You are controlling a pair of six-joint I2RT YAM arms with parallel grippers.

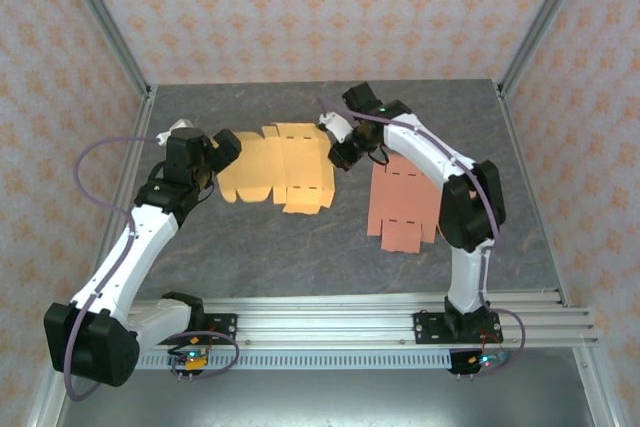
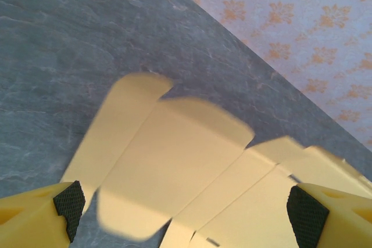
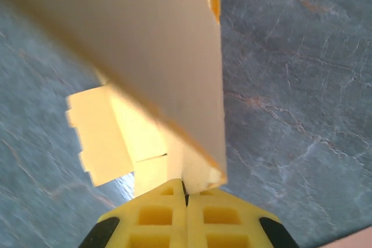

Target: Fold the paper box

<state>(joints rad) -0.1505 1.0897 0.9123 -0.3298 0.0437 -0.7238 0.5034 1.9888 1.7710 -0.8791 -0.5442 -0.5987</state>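
A: While the right gripper [image 3: 185, 186] clamps the right edge of the yellow box blank [image 1: 285, 175] mid-table, tipping that panel up, why's the left gripper [image 2: 187, 211] wide open, empty?
B: Probably poised over the left flaps [image 2: 125, 120] to fold them.

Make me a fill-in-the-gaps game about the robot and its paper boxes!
1. The right hand is ____ on an edge of the yellow paper box.
2. The left hand, at that box's other end, is wide ____.
3. The pink box lies flat on the robot's ____ side of the table.

Missing words: shut, open, right.
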